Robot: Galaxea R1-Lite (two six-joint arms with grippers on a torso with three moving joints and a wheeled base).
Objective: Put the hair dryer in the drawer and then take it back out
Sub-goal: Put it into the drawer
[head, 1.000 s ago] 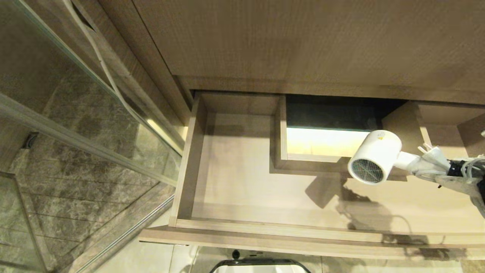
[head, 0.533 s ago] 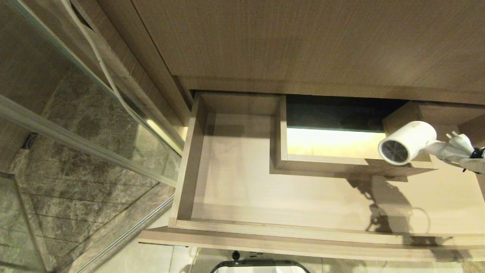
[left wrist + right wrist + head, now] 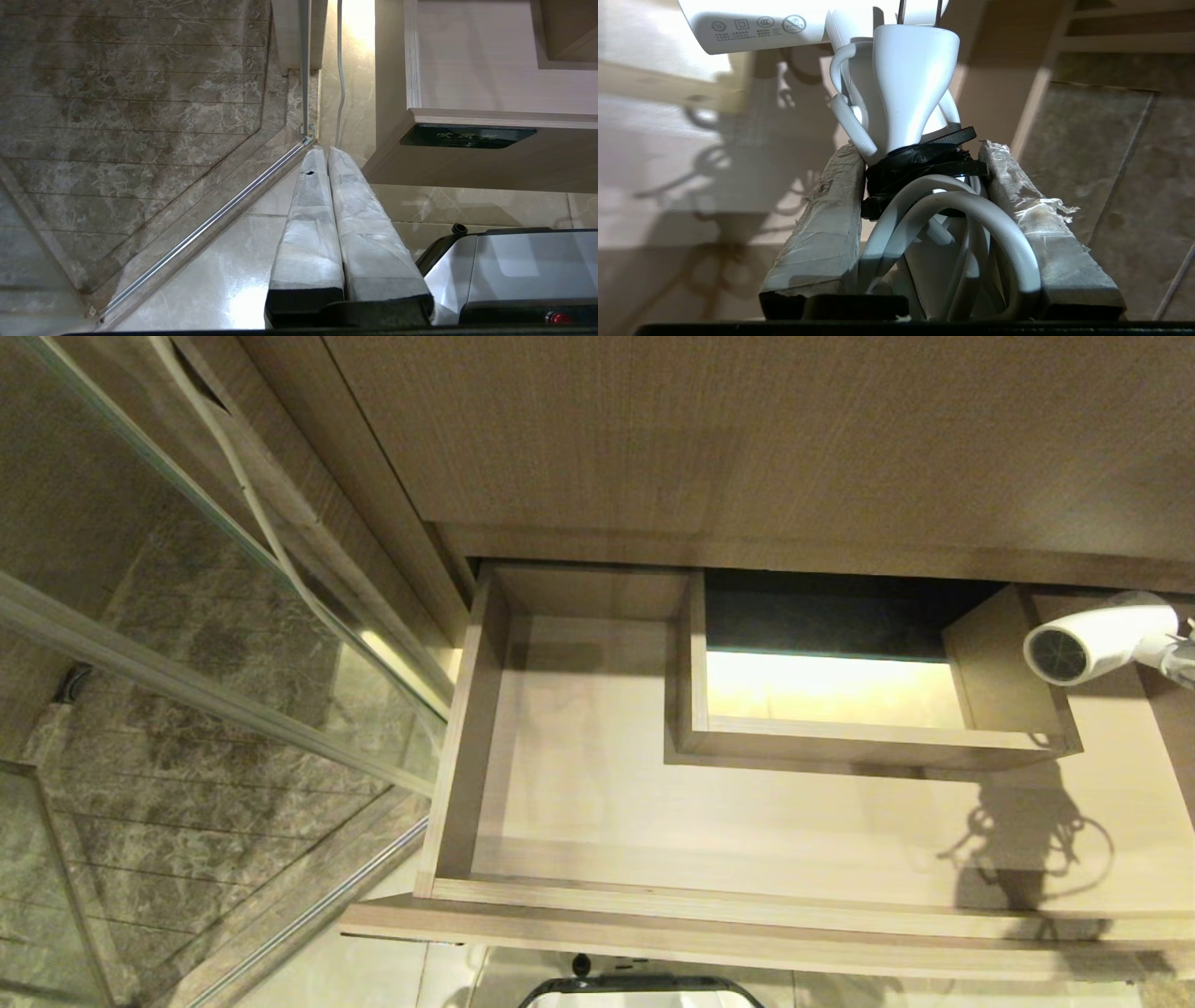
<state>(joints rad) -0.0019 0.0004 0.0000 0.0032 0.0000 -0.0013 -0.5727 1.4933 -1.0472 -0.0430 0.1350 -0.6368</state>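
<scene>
Right gripper (image 3: 920, 182) jaws are clamping the hair dryer (image 3: 1102, 637) by its cord-wrapped handle, holding it at the right edge of the frame above the open drawer (image 3: 597, 784). Left gripper (image 3: 322, 151) is hanging over the floor, jaws together.

The hair dryer (image 3: 1102, 639) has swung rightward, seemingly clear of the drawer (image 3: 597, 803).

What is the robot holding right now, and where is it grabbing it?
The right gripper holds the hair dryer by its handle, where the bundled cord is strapped. The left gripper holds nothing.
</scene>
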